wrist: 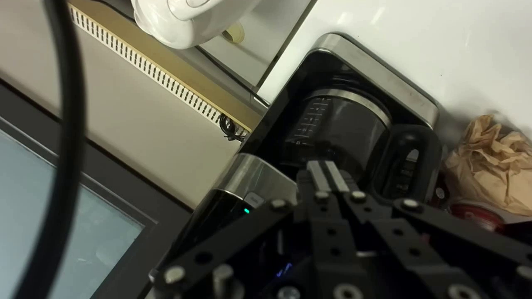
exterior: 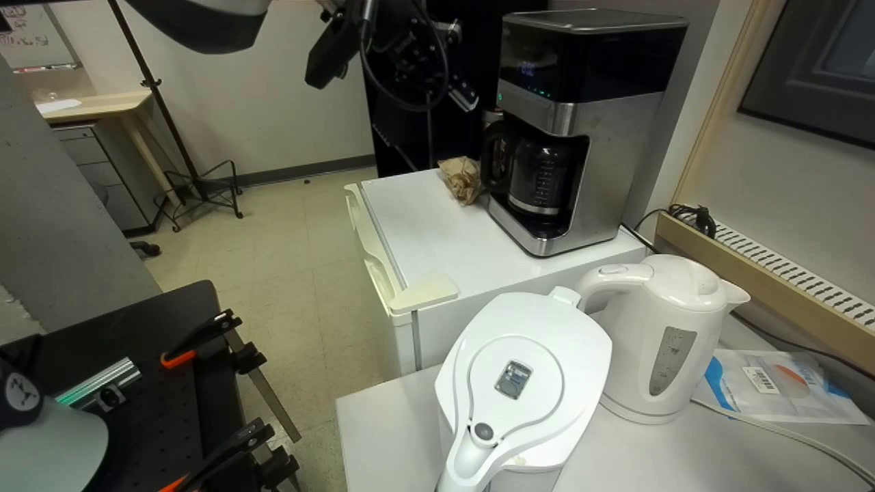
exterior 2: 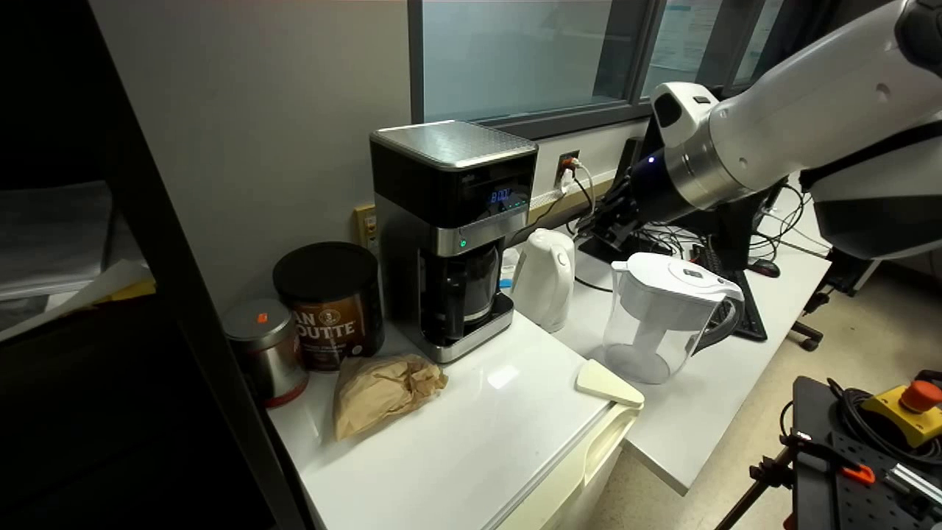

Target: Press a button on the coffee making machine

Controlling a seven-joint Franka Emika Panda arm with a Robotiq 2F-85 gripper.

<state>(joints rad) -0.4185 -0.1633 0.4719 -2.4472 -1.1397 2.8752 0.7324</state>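
The coffee making machine (exterior: 615, 164) is a tall black and silver box with a dark glass carafe (exterior: 540, 178). It stands upright on a white fridge top and also shows in an exterior view (exterior 2: 405, 258). Its black front panel (exterior 2: 497, 193) has a blue display and small green lights. A green light glows on the silver band below. My gripper (exterior: 465, 97) is in front of the machine, apart from it. In the wrist view my gripper (wrist: 327, 176) is shut and empty, its fingertips over the carafe. Left of them show a small button (wrist: 254, 199) and a green light; the fingers hide much of the panel.
A white kettle (exterior: 673, 335) and a white water-filter jug (exterior: 523, 383) stand on the desk beside the fridge. A crumpled paper bag (exterior 2: 386, 394), a coffee can (exterior 2: 331, 309) and a metal tin (exterior 2: 265, 342) stand near the machine. A dark shelf frame (exterior 2: 176, 294) rises beside them.
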